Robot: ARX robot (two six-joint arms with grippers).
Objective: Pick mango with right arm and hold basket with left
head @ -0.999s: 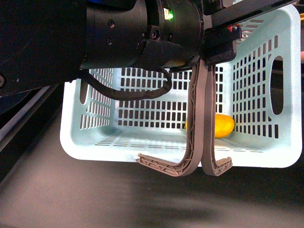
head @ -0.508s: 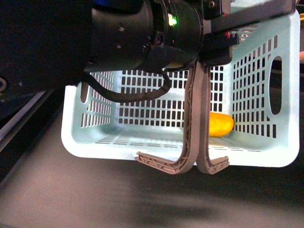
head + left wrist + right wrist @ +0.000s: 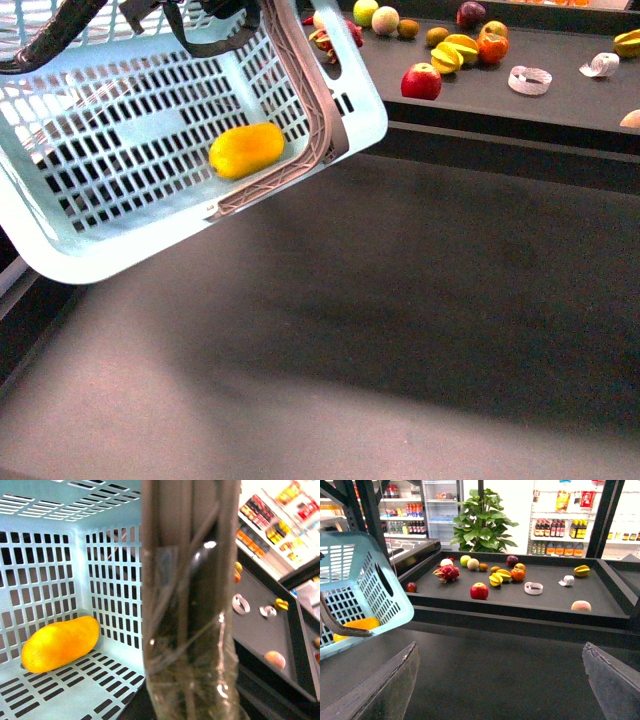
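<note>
Here the basket [image 3: 60,250] hangs tilted above the dark table, with the mango [image 3: 246,149] lying inside it near the handles [image 3: 190,630]. The right gripper [image 3: 500,680], jaws spread wide and empty, sits well apart from the basket. Left gripper is closed on the basket's handles.

Mango [image 3: 247,150] inside tilted basket [image 3: 60,255]

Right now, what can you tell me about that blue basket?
The basket is pale turquoise plastic with slotted walls and floor and oval hand holes. It hangs tilted above the dark table, lifted off it. Its two grey-brown swing handles are drawn together, and one looks wrapped in clear tape. A yellow-orange mango lies inside on the floor.
</note>
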